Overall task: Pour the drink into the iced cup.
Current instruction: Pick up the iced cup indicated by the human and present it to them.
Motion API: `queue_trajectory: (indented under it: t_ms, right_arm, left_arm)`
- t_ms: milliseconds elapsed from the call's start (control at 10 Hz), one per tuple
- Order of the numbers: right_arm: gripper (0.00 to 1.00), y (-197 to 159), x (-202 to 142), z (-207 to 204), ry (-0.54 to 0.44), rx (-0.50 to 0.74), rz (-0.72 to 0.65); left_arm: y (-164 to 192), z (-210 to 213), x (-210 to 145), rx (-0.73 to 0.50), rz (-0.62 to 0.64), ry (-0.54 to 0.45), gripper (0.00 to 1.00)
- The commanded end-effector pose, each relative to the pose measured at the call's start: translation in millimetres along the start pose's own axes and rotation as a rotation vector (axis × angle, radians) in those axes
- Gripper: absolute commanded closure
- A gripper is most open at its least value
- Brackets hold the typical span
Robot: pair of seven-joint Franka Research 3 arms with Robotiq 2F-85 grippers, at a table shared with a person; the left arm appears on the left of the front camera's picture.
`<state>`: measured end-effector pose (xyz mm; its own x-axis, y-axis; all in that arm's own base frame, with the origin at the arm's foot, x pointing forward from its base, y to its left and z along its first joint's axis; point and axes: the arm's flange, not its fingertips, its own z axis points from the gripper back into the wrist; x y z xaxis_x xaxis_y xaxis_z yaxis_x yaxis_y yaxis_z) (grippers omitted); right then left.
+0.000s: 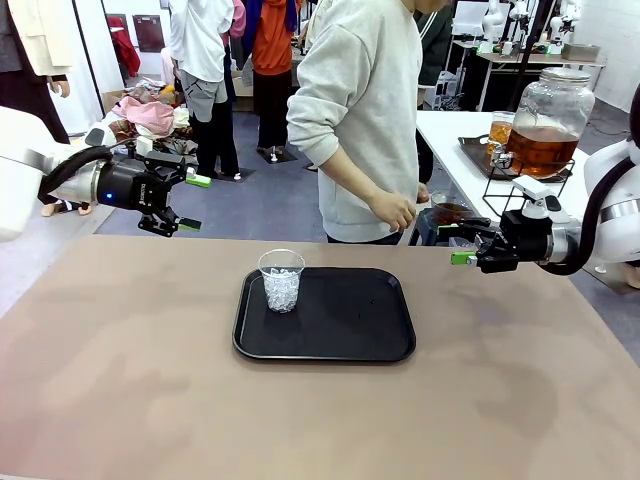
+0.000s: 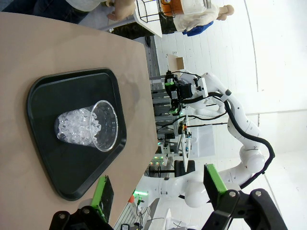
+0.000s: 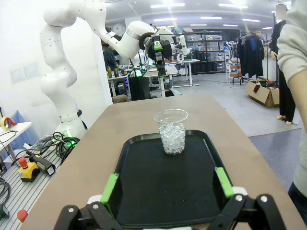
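Note:
The iced cup [image 1: 281, 280], clear plastic and half full of ice, stands upright at the left end of a black tray [image 1: 340, 335] in the middle of the table. It also shows as the iced cup [image 2: 88, 125] and the iced cup [image 3: 171, 132]. My left gripper [image 1: 192, 204] hovers open above the table's far left corner, well clear of the cup. My right gripper [image 1: 458, 244] hovers open at the far right edge. Amber-brown drink fills a large glass jar [image 1: 548, 125] on a side table. A small cup of brownish liquid [image 1: 447, 212] sits by the person's hand [image 1: 395, 210].
A person in a grey sweatshirt [image 1: 365, 110] stands at the far edge, just right of centre. The jar rests on a wire stand and tray on the white side table [image 1: 455, 135]. Bare brown tabletop surrounds the tray [image 3: 144, 182]. Clothed mannequins stand farther back.

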<state>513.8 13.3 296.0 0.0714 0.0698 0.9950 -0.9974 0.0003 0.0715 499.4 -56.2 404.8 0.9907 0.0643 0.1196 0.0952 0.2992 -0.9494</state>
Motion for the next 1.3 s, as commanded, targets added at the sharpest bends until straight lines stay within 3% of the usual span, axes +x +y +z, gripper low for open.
queue_trajectory:
  t_ms: [0, 1200]
  right_arm:
    - [0.0, -1.6, 2.8, -0.2, 0.002, 0.002, 0.001]
    - [0.0, -1.6, 2.8, -0.2, 0.002, 0.002, 0.001]
  left_arm:
    - [-1.3, -0.2, -0.2, 0.002, -0.003, -0.003, 0.0]
    - [-1.3, -0.2, -0.2, 0.002, -0.003, -0.003, 0.0]
